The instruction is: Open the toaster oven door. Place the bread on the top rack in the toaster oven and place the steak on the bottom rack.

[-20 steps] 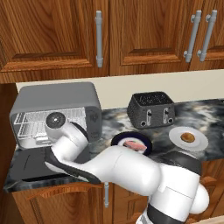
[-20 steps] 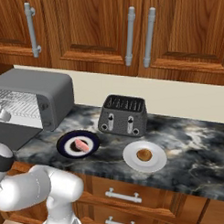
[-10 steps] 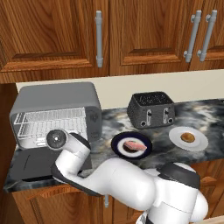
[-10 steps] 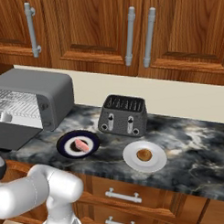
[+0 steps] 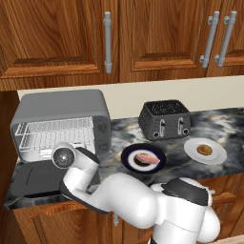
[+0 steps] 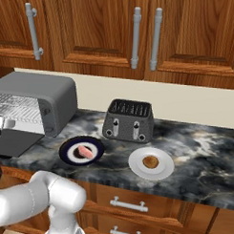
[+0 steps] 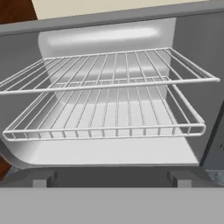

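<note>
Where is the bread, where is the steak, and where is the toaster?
bread (image 6: 150,162), right base view, middle of the bun.
steak (image 5: 146,158), left base view, middle of the slab.
toaster (image 6: 126,121), right base view, its front face.

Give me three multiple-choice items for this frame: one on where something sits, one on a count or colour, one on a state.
1. Where is the steak?
A. on the dark plate
B. on the top rack
C. on the white plate

2. How many wire racks does the toaster oven hold?
A. one
B. two
C. three

3. How is the oven door?
A. shut
B. folded down open
C. missing

Answers:
1. A: the pink slab lies on the dark plate; the bread has the white plate.
2. B: the hand view shows a top rack and a bottom rack.
3. B: it lies flat before the oven.
</note>
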